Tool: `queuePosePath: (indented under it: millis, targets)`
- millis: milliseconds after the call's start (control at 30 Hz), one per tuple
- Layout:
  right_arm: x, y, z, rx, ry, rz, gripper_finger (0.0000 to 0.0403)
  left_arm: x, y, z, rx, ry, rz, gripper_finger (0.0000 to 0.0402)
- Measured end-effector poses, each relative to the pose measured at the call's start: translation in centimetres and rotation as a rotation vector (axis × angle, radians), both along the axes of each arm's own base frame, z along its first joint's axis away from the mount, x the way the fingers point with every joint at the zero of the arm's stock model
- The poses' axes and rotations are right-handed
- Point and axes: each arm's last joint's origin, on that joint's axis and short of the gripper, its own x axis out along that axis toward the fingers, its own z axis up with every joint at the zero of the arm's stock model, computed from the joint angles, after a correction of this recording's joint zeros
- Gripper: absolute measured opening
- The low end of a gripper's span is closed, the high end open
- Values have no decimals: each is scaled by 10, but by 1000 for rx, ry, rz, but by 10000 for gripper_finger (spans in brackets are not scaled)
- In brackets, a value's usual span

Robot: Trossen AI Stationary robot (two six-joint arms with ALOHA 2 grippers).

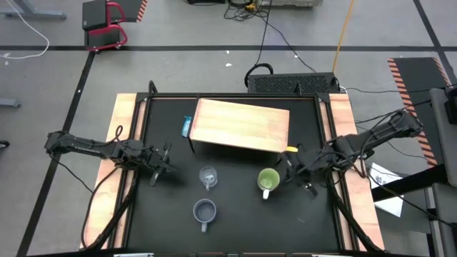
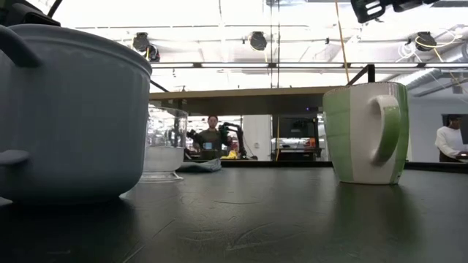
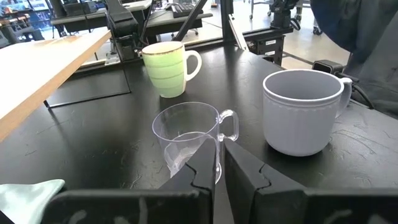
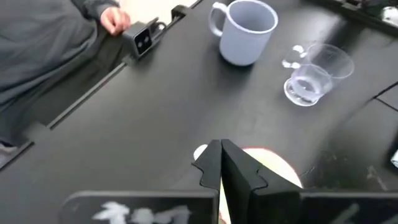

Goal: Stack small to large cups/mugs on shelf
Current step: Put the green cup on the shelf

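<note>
The lime-green mug point(image 1: 268, 178) stands upright on the black tabletop in front of the shelf point(image 1: 241, 125), a tan board on dark legs. The clear glass cup point(image 1: 208, 175) stands to its left. The grey-blue mug point(image 1: 204, 210) stands nearer the front edge. My left gripper point(image 1: 164, 163) is shut and empty, left of the glass cup point(image 3: 189, 134) and pointing at it. My right gripper point(image 1: 294, 171) is shut and empty, above and just right of the green mug, whose rim point(image 4: 273, 165) shows below its fingers.
A teal cloth point(image 1: 186, 127) lies at the shelf's left end. A small yellow thing point(image 1: 291, 148) lies at its right front corner. A person's grey sleeve and hand point(image 4: 115, 18) are at the table's near edge. People stand in the room behind point(image 2: 212, 135).
</note>
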Motion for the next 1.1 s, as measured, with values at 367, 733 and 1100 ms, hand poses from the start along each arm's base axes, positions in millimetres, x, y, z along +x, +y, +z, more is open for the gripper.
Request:
queuePosePath:
  millis: [367, 733, 1100]
  targets:
    - [19, 9, -21, -115, 51, 11, 2, 0, 0, 0, 0, 0, 0, 33]
    - [22, 6, -26, -133, 85, 2, 2, 0, 0, 0, 0, -1, 0, 33]
    - [20, 0, -30, -123, 150, -46, 7, 0, 0, 0, 0, 0, 0, 33]
